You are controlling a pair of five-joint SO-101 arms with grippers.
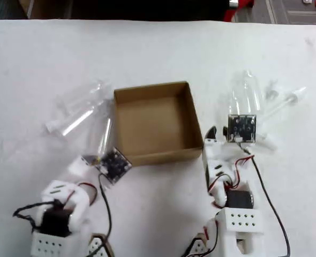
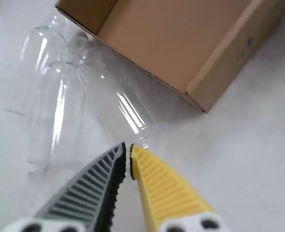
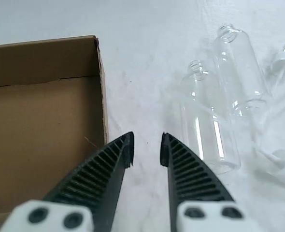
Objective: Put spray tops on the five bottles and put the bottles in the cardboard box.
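The open cardboard box (image 1: 155,120) sits mid-table with nothing visible inside. Clear bottles without tops (image 1: 80,110) lie in a loose pile to its left. My left gripper (image 2: 128,149) is shut with nothing in it, its tips just short of the nearest bottle (image 2: 125,108), beside the box's wall (image 2: 191,43). To the right of the box lie two more open-necked bottles (image 3: 207,130) (image 3: 239,67), with white spray tops (image 3: 283,62) (image 3: 277,159) beside them. My right gripper (image 3: 146,145) is open, low over bare table between the box's wall (image 3: 100,82) and those bottles.
The white table (image 1: 158,48) has free room behind the box and along its far side. Both arm bases (image 1: 56,219) (image 1: 238,217) and their cables stand at the near edge. A spray top with a long tube (image 1: 289,100) lies far right.
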